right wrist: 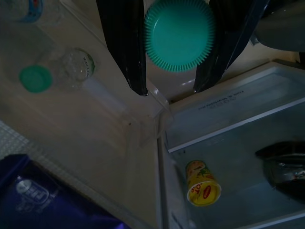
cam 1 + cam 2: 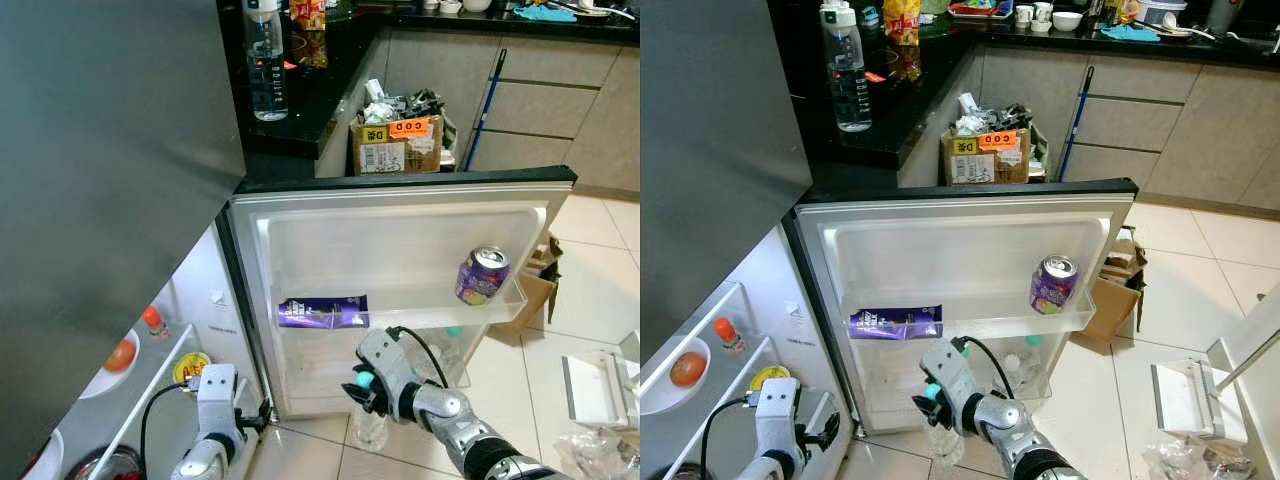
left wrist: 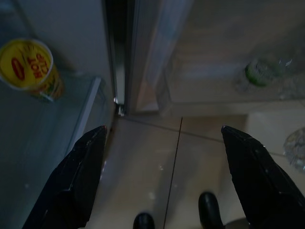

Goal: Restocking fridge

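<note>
We find the jaws of the right gripper [image 2: 362, 385] pinching a clear plastic bottle [image 2: 368, 422] at its neck, one black finger either side of the teal cap [image 1: 179, 34]. The bottle hangs upright, long axis vertical, cap up, just in front of the lower shelf of the open fridge door [image 2: 400, 250]. The left gripper [image 3: 162, 181] has its jaws spread wide, holding nothing, low over the tiled floor by the door hinge.

We count two further clear bottles with green caps [image 1: 35, 78] standing in the lower door shelf, as far as the dim wrist view allows. On the upper door shelf stand one purple drink can [image 2: 483, 275], tilted slightly, and one purple wrapped bar [image 2: 322, 313] lying flat, long axis along the shelf; its lettering is too small to read. Inside the fridge sits one yellow cup [image 3: 31, 69] whose lid reads "HOT". One water bottle [image 2: 266, 65] stands on the black counter.
</note>
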